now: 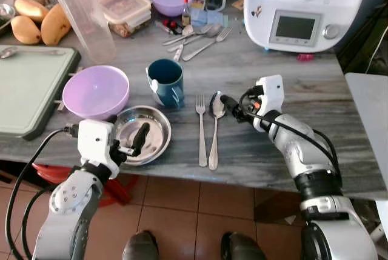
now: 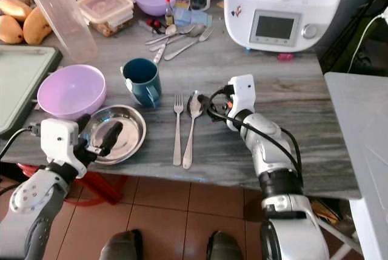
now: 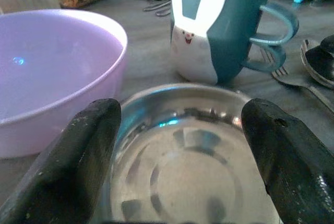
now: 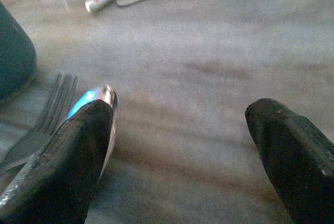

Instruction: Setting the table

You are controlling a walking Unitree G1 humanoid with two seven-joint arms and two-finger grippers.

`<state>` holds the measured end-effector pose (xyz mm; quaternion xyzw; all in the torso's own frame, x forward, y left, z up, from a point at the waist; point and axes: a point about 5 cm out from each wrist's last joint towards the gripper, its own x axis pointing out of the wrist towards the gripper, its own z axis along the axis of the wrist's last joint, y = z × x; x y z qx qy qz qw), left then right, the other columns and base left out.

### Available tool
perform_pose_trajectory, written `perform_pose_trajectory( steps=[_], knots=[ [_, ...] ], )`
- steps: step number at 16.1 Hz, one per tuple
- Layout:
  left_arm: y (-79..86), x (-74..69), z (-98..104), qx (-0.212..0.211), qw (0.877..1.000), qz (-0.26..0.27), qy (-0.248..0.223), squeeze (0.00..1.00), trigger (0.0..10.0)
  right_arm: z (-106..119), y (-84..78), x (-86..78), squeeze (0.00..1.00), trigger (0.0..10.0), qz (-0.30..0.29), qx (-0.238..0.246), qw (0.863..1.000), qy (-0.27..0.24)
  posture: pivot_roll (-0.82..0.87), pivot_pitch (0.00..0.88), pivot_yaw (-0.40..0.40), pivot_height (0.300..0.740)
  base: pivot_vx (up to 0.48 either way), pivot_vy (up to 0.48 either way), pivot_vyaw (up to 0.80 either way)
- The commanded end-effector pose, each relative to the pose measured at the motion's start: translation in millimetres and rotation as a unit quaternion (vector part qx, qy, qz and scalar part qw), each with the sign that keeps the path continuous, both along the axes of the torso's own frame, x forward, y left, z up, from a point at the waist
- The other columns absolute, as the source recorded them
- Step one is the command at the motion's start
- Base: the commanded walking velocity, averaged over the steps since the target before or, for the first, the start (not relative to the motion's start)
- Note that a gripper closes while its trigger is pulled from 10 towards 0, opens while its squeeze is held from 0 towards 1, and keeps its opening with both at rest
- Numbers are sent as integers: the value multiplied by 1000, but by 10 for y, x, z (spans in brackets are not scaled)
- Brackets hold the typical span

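Spoon (image 1: 215, 128): we are seeing it on the worktop (image 1: 339, 133), long axis running away from us, just right of the fork (image 1: 201, 128).
Right hand (image 1: 228, 103): fingers apart, one touching the spoon bowl.
Left hand (image 1: 137, 142): fingers apart, hovering over the steel plate (image 1: 159, 128).
Around: teal mug (image 1: 166, 82), purple bowl (image 1: 96, 91) behind.

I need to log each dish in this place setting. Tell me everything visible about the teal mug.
The teal mug stands upright on the grey table, looking glazed like ceramic. A white rabbit face with tall ears decorates one side, as the left wrist view shows, and a loop handle sticks out toward the fork. It sits just behind the steel plate, beside the purple bowl. Neither pincer touches it. Its contents cannot be seen.
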<state>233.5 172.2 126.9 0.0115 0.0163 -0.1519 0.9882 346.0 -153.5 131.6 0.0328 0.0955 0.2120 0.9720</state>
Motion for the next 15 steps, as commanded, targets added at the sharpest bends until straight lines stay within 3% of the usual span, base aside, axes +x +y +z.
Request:
perform_pose_trajectory(
  steps=[1, 4, 8, 10, 12, 13, 14, 15],
  knots=[
    [3, 8, -27, 4, 1000, 6, 3, 0, 10000, 88, -2, -19, 1000, 10000, -9, 3, 1000, -28, 62, 108, 34, 740, 0, 0, 0],
    [-47, 74, -36, -2, 1000, 5, -6, 0, 10000, 241, -3, -77, 1000, 10000, -19, 21, 996, -81, 42, 71, 35, 740, 0, 0, 0],
    [-62, 143, 24, 1, 999, 21, -42, 0, 10000, 469, 26, -186, 1000, 10000, -14, -6, 987, -160, 25, 3, 24, 740, 0, 0, 0],
    [-28, 150, 36, 4, 998, 41, -54, 0, 10000, 494, 18, -284, 1000, 10000, -32, -13, 981, -191, 18, 0, 23, 740, 0, 0, 0],
    [11, 157, 23, 14, 995, 76, -66, 0, 10000, 379, 14, -466, 1000, 10000, -63, -33, 977, -201, 13, 0, 18, 740, 0, 0, 0],
    [26, 167, -18, 19, 993, 94, -63, 0, 10000, 253, 5, -589, 114, 10000, -83, -37, 978, -187, 12, 0, 18, 740, 0, 0, 0],
    [24, 173, -32, 18, 993, 95, -62, 0, 10000, 226, -1, -601, 114, 10000, -88, -34, 979, -182, 11, 0, 17, 740, 0, 0, 0],
    [33, 182, -65, 32, 991, 113, -61, 0, 10000, 155, -17, -670, 0, 10000, -97, -46, 978, -177, 10, 0, 17, 740, 0, 0, 0]
  ],
)
